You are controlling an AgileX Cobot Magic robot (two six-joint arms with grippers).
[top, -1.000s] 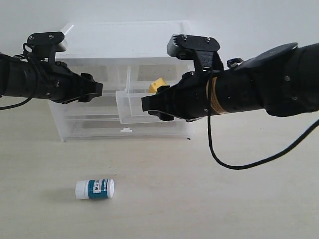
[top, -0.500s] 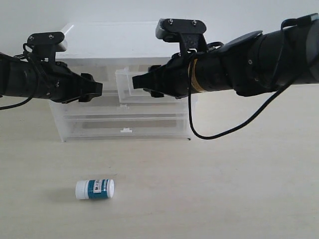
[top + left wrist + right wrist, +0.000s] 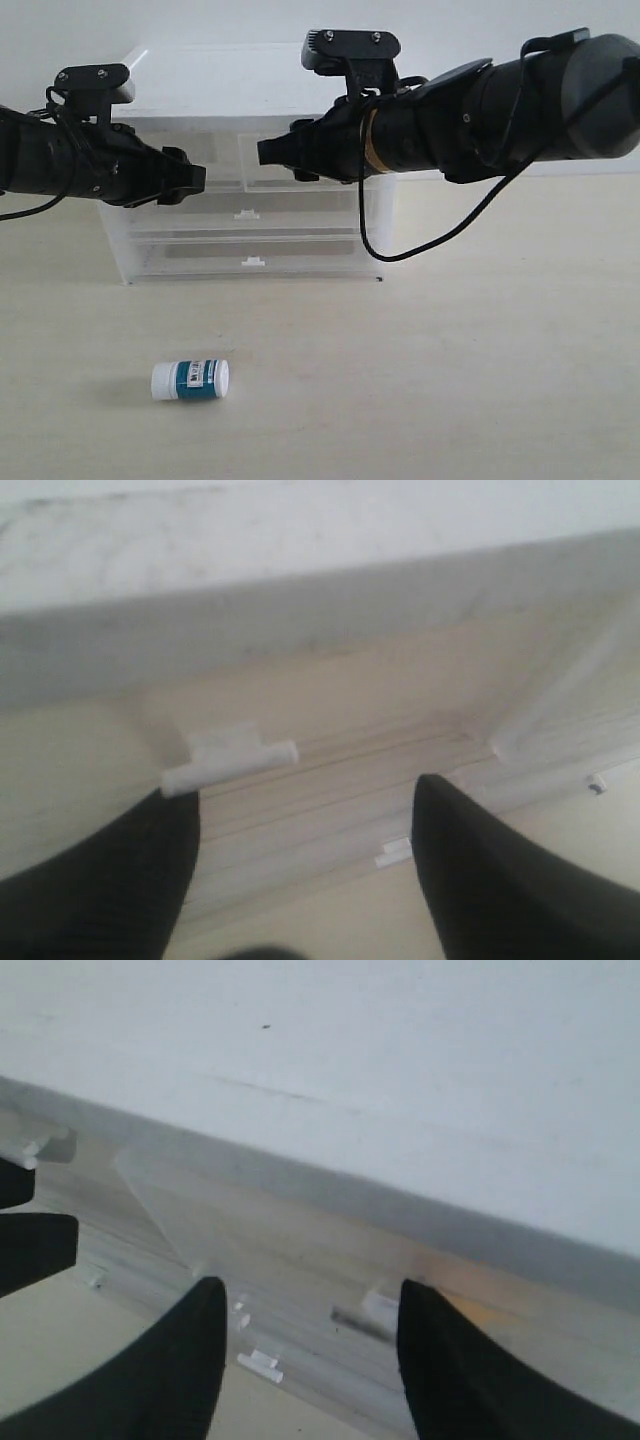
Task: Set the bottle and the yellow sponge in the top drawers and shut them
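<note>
Here the black right gripper (image 3: 270, 152), jaws part open and empty, noses up to the clear plastic top drawers (image 3: 225, 150), likely to shut in the yellow-orange sponge (image 3: 470, 1305) glowing just beyond its jaws, while the left gripper (image 3: 195, 179), likewise part open and empty, hovers well apart from the stubby teal-labelled, white-capped bottle (image 3: 190, 380) lying sideways below.

Exterior view. Before you lies a pale beige wood-grain tabletop (image 3: 450, 380), matte and flat, with fine grain lines running from side to side; it fills the lower and middle field out to both edges. Behind it you see a plain off-white wall (image 3: 480, 25), smooth, unmarked and without any window. Note that the light is soft and even: it casts only faint, blurred shadows on the tabletop and no glare on the wall.
</note>
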